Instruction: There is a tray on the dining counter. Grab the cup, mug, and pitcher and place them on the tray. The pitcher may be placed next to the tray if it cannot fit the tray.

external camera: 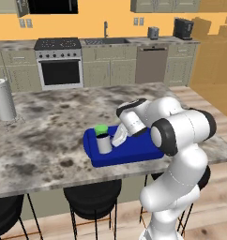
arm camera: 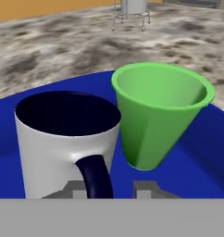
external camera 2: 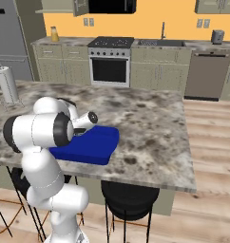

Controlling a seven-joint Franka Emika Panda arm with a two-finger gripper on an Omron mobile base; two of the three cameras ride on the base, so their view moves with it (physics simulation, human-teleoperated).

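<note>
The dining counter [external camera: 49, 136] is stretching across the room, with black stools [external camera: 92, 199] standing under its near edge. The blue tray [external camera: 127, 152] is lying flat on it near that edge. The mug [arm camera: 63, 143] is standing upright on the tray, its dark handle facing the hand, and the green cup [arm camera: 160, 115] is standing just beside it, also on the tray. The gripper [arm camera: 111, 187] is hovering right at the mug's handle, its fingertips [arm camera: 146, 187] sitting slightly apart on either side of the handle and not clamping it.
</note>
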